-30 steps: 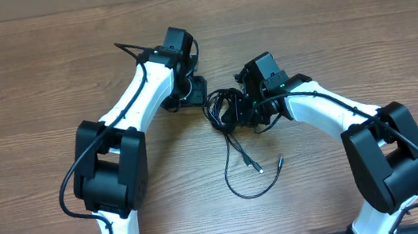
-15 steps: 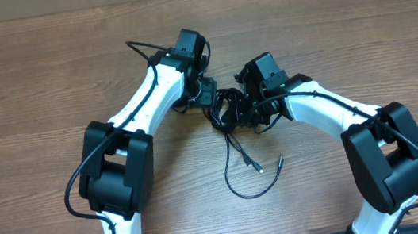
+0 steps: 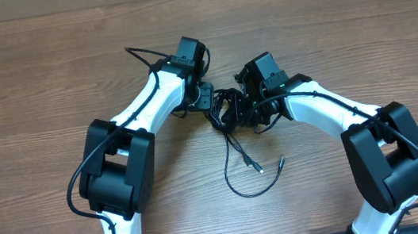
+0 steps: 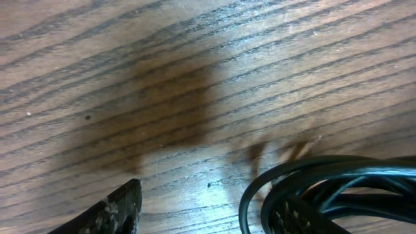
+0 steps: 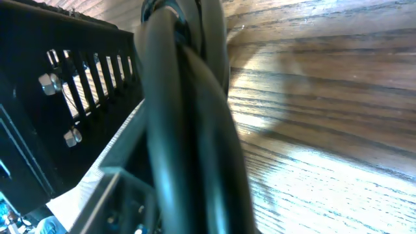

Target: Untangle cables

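While the right gripper (image 3: pixel 249 108) is pinching the cables (image 3: pixel 226 108) tight, the left gripper (image 3: pixel 208 99) is hovering with jaws spread apart just beside their far side, above the table (image 3: pixel 29 83).

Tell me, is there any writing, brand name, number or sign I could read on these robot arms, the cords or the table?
No text can be read in any view.
left arm and right arm: plain white and black shells, no legible label or logo.
cables: plain black, no print visible.
table: wood grain only.
A small bluish patch in the bottom-left corner of the right wrist view is too blurred to tell.
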